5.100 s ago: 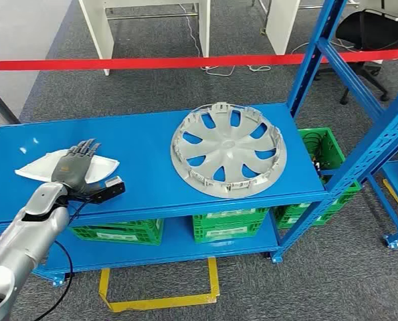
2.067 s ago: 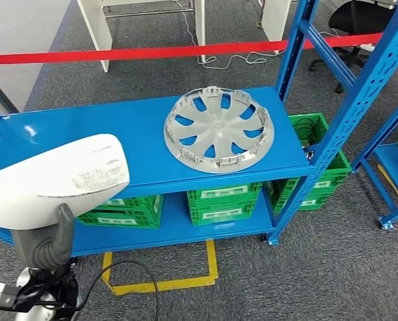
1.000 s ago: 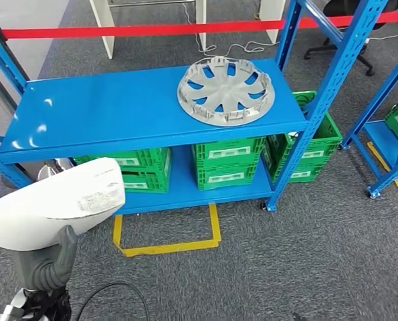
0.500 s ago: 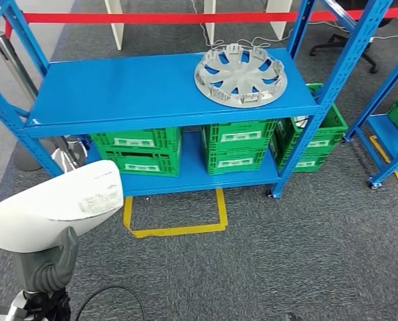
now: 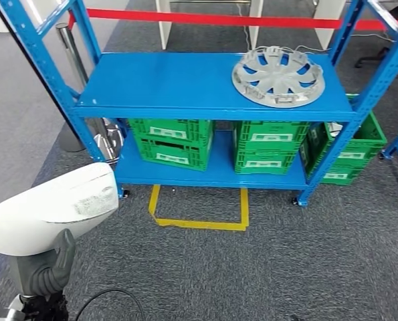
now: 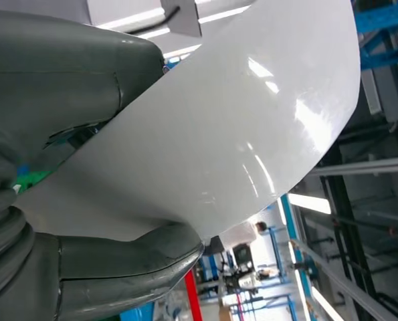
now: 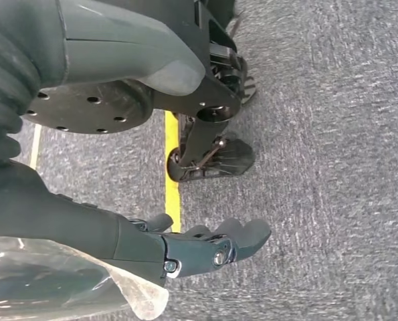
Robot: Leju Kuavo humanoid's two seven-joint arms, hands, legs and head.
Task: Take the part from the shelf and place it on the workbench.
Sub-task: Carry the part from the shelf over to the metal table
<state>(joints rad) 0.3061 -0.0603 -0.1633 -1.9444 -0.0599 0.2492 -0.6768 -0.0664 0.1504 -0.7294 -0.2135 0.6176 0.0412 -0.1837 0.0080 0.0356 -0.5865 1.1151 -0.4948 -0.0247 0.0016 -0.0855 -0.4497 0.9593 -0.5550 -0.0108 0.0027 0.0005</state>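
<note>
Part [image 5: 50, 207]: white, smooth, glossy plastic look; pale label patch.
Left hand [image 5: 43, 267]: matt grey, rubbery cover.
Shelf [image 5: 186, 83]: blue painted metal, slight sheen.
Hubcap [image 5: 277, 75]: silver-grey, satin plastic look.
Crates [image 5: 171, 139]: green plastic, latticed.
Floor [image 5: 297, 261]: grey carpet, rough, matt.

— What sort of place is this?

— A workshop or small factory floor. A blue steel shelf rack [image 5: 212, 83] stands on grey carpet [image 5: 312, 261], with green plastic crates [image 5: 170, 139] stowed on its lower shelf.

— Anything that says car parts?

— A silver wheel cover [image 5: 277, 75] lies on the top shelf (the sort clipped onto a car wheel).

— And the floor markings?

— Yellow tape [image 5: 199, 223] boxes out a bay in front of the rack, and a red barrier tape [image 5: 212, 19] runs behind it. The left wrist view catches long strip lights [image 6: 308, 202] overhead and more blue racking.
</note>
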